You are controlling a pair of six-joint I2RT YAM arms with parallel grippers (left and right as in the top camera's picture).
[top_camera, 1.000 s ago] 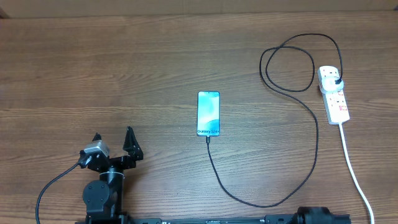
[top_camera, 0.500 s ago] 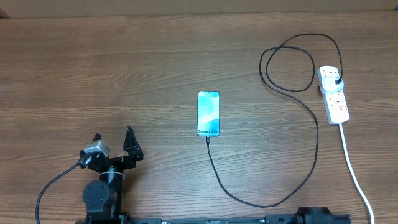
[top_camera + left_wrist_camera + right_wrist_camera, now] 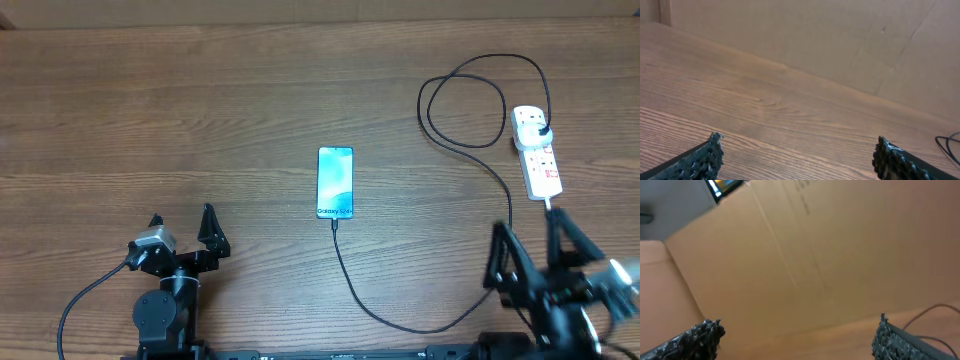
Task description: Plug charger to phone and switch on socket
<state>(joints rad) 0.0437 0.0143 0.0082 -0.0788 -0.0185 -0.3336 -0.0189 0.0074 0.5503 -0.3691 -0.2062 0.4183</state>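
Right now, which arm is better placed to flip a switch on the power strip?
Right. The right gripper, open, sits close to the socket on the table's right side; the left gripper is far across, past the phone.

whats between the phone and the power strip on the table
Only the black charger cable: in the overhead view its loop and downward run cross the bare table between the phone and the power strip.

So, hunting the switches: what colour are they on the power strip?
Red switches, clearest in the overhead view.
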